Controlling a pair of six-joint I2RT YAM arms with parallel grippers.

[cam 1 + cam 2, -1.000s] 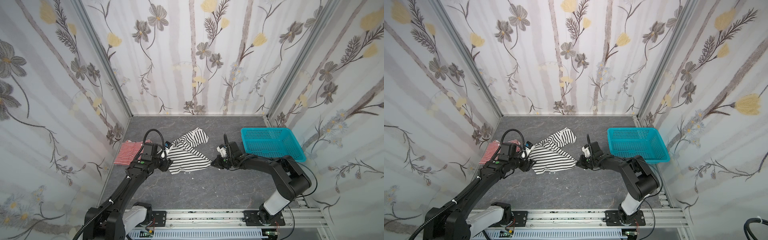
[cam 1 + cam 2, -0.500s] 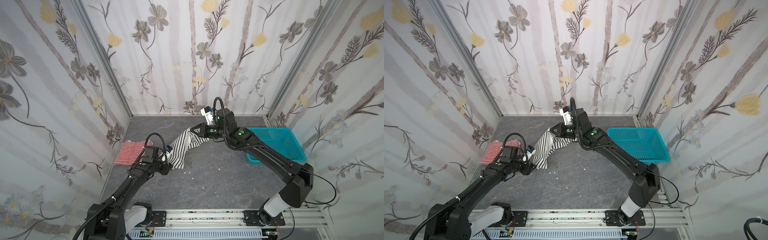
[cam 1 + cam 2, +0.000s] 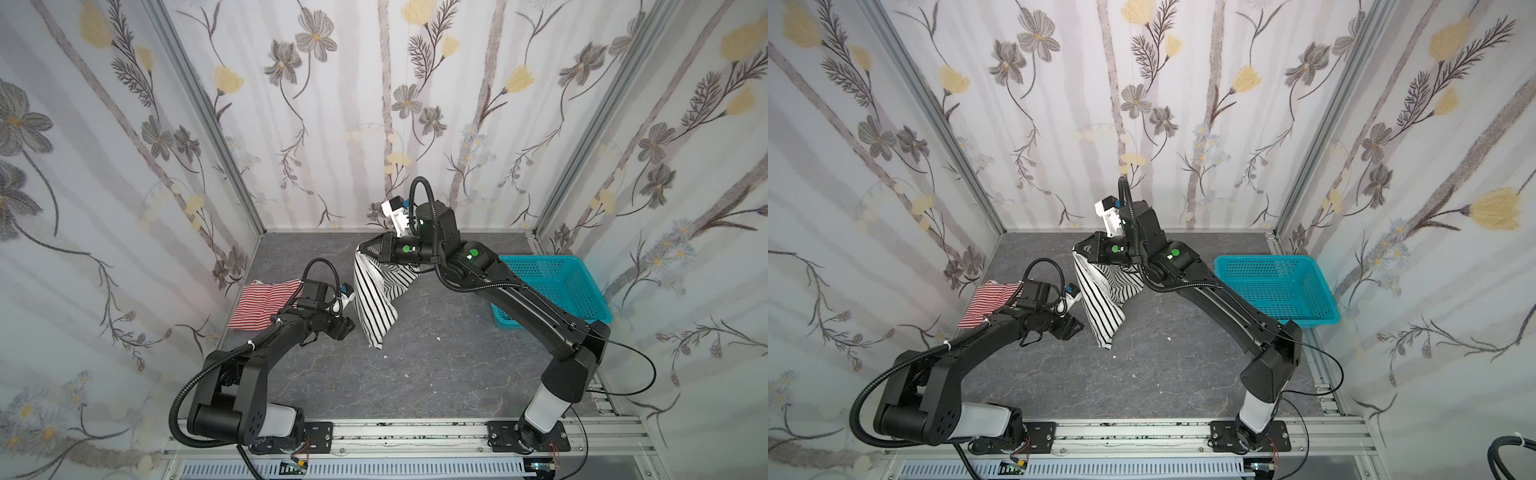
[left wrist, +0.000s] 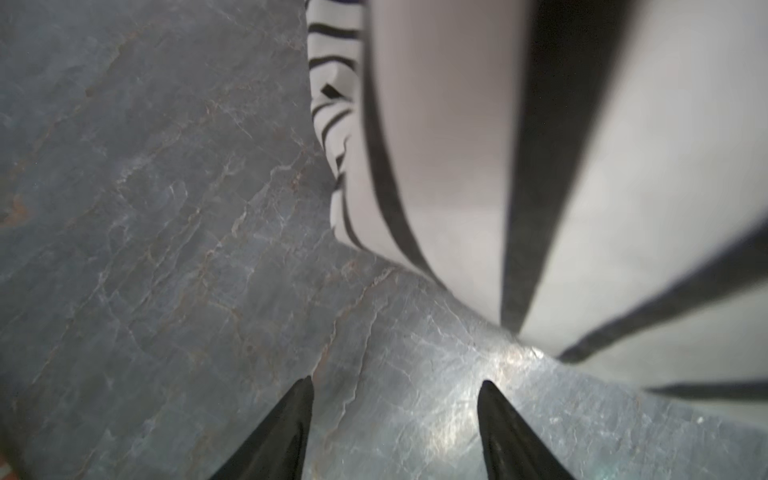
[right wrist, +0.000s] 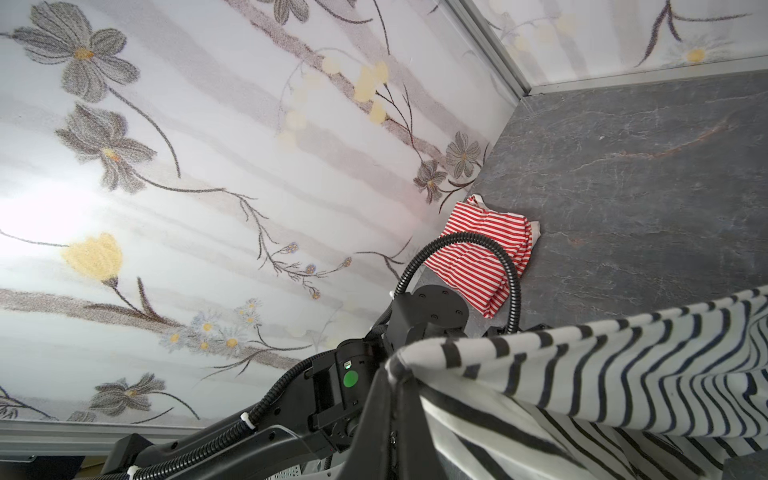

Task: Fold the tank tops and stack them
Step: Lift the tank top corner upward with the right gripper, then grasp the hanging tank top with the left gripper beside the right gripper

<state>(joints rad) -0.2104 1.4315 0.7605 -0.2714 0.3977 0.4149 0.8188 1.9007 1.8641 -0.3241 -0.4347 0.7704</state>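
Right gripper [image 3: 362, 249] is clamped shut on an edge of the black-and-white tank top [image 3: 374, 299], lifted over the far middle of the desk [image 3: 415, 374]. The top hangs in a long drape. Its lower corner reaches desk level, but I can't tell if it touches.

Left gripper [image 3: 347, 328] sits low, just left of the drape, jaws partly apart and holding nothing.

Red-and-white tank top [image 3: 262, 303] lies folded flat at the far left, against the left wall. The left arm and its cable loop cover its right edge in both top views.

Turquoise basket [image 3: 540, 258] is on the right side, well apart from both tops; the right arm crosses in front of its near-left corner.

Left wrist view: both fingertips [image 4: 299, 415] with bare desk [image 4: 166, 208] between them, and striped cloth [image 4: 457, 166] close and blurred. Both show from above.

Right wrist view: closed gripper [image 5: 392, 374] pinching a bunched fold of the striped top [image 5: 582, 365]. Past it, the red top [image 5: 478, 249] has a white trim edge that is too small to see in the top views.

Desk is dark grey with a veined stone look and a few white specks [image 3: 438, 338] near the middle. Floral wallpaper [image 3: 374, 104] covers three sides, and an aluminium rail [image 3: 415, 432] carries both arm bases along the near edge.
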